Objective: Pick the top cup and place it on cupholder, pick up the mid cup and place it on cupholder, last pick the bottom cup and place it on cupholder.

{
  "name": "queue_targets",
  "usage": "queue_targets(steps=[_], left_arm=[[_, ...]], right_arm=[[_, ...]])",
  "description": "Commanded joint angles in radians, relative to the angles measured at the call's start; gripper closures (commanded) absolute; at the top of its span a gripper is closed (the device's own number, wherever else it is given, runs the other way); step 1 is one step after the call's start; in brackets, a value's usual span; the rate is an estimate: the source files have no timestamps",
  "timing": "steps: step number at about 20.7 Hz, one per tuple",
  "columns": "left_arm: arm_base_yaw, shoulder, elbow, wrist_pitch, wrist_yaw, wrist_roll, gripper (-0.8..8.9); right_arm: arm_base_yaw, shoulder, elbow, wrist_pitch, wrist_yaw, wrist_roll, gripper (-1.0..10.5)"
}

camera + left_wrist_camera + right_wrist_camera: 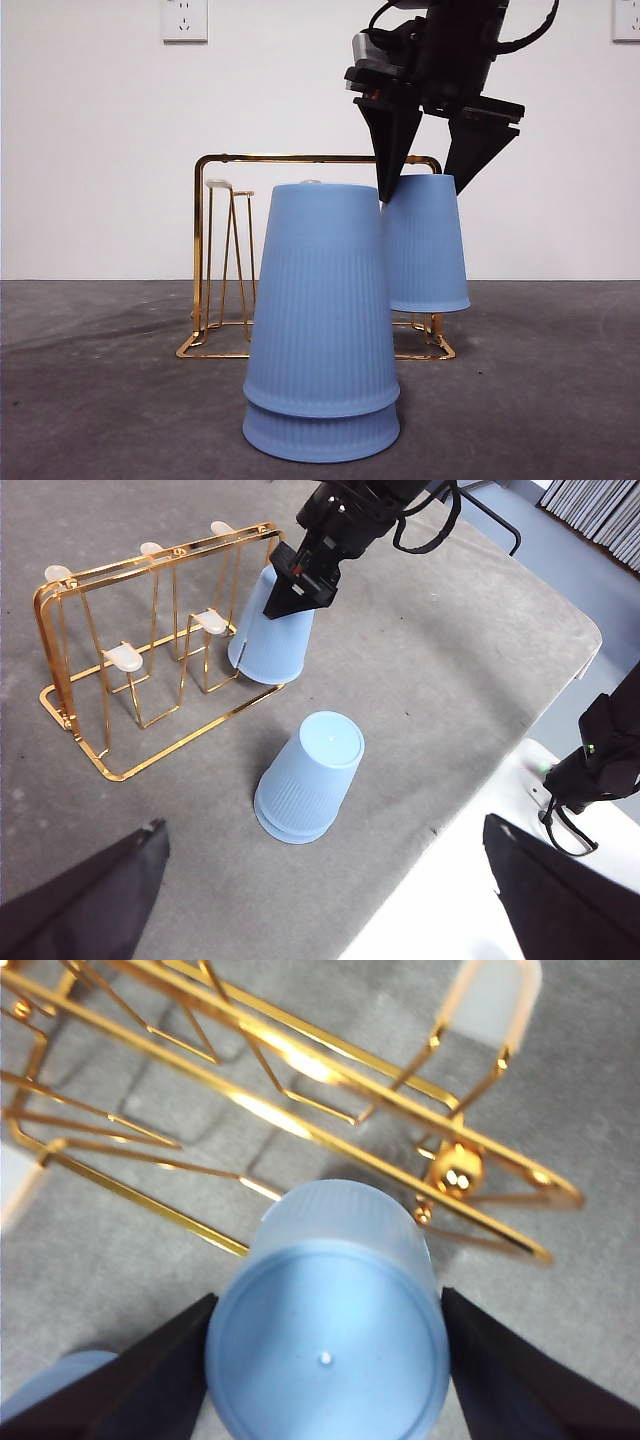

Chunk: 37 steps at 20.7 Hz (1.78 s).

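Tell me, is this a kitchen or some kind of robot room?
Probably a robot test room, not a kitchen. A plain grey table stands by a bare white wall with power sockets, and it holds only blue cups and a gold cupholder.

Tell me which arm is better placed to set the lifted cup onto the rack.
The right: its gripper already has its jaws on either side of the lifted cup at the gold rack. The left gripper waits open, back from the stacked cups.

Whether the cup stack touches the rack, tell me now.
Apart. The left wrist view shows a strip of bare table between the stack and the rack.
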Motion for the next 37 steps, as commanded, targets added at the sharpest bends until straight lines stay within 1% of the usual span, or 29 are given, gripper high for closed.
queue_targets(steps=[1, 6, 9, 13, 16, 21, 23, 25, 29, 31, 33, 37], left_arm=[[-0.005, 0.002, 0.022, 0.011, 0.003, 0.006, 3.14], [-0.005, 0.002, 0.022, 0.011, 0.002, 0.012, 3.14], [-0.005, 0.005, 0.021, 0.013, 0.002, 0.022, 3.14], [-0.005, 0.036, 0.021, 0.018, 0.002, 0.037, 3.14], [-0.005, 0.076, 0.021, 0.019, 0.002, 0.036, 3.14], [-0.027, 0.137, 0.021, 0.050, 0.003, 0.027, 3.18], [-0.064, 0.160, 0.021, 0.090, 0.002, 0.005, 3.18], [-0.114, 0.192, 0.021, 0.129, -0.008, -0.043, 3.19], [-0.252, 0.285, 0.021, 0.185, -0.114, -0.109, 3.18], [-0.328, 0.344, 0.022, 0.198, -0.180, -0.123, 3.18], [-0.401, 0.416, 0.028, 0.198, -0.243, -0.130, 3.18], [-0.483, 0.530, 0.063, 0.193, -0.310, -0.145, 3.17]], right_arm=[[0.006, 0.021, 0.011, 0.021, 0.000, 0.008, 5.9], [0.006, 0.006, 0.017, 0.018, 0.001, 0.016, 5.0], [0.006, -0.076, 0.024, -0.039, 0.001, 0.013, 5.0], [0.013, -0.266, 0.023, -0.159, 0.001, 0.003, 5.0], [0.039, -0.420, 0.009, -0.203, 0.005, -0.009, 5.0], [0.093, -0.750, -0.162, -0.187, 0.000, -0.008, 5.0], [0.117, -0.880, -0.252, -0.177, -0.018, -0.006, 5.0], [0.134, -1.001, -0.328, -0.163, -0.046, 0.023, 5.0], [0.138, -1.173, -0.410, -0.162, -0.043, 0.074, 5.0], [0.138, -1.217, -0.423, -0.164, -0.037, 0.092, 5.0], [0.138, -1.233, -0.424, -0.163, -0.037, 0.095, 5.0], [0.138, -1.234, -0.424, -0.156, -0.027, 0.093, 5.0]])
